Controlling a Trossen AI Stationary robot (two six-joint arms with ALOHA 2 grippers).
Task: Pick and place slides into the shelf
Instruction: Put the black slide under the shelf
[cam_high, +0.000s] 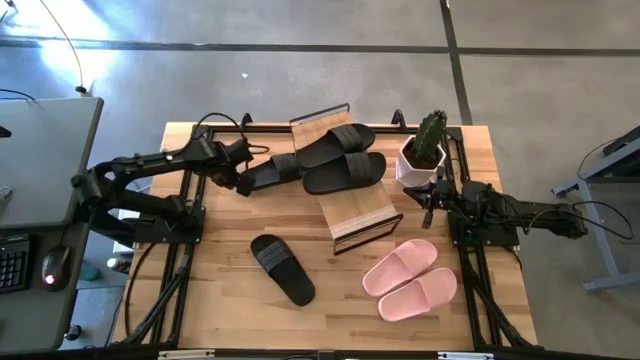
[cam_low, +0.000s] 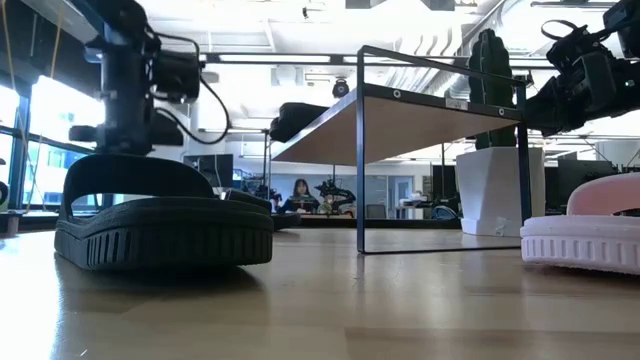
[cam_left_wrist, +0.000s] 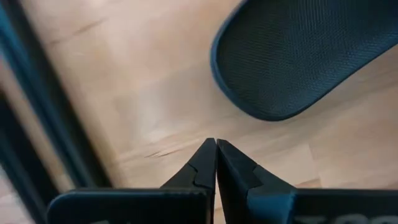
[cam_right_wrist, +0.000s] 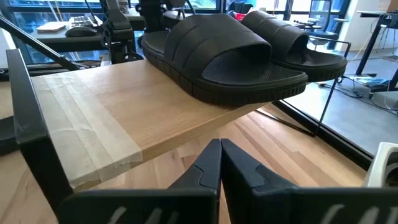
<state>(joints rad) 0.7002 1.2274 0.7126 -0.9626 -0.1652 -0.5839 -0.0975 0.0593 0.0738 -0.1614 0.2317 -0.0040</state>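
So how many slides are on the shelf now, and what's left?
Done: one black pair on the shelf. In hand: nothing; left tool shut empty beside a third black slide. Left: that slide, the black one and the pink pair on the table.

Two black slides (cam_high: 343, 158) lie on the wooden shelf (cam_high: 362, 212) at centre. A third (cam_high: 268, 175) rests at its 9 o'clock, a fourth (cam_high: 282, 268) at 7. The pink pair (cam_high: 410, 279) sits at 5.

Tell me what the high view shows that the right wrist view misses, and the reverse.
Only the high view: the pink slides, a lone black slide on the table, a third black slide by the left gripper, the cactus.
Only the right wrist: the right fingers pressed shut.
Both: two black slides on the shelf.
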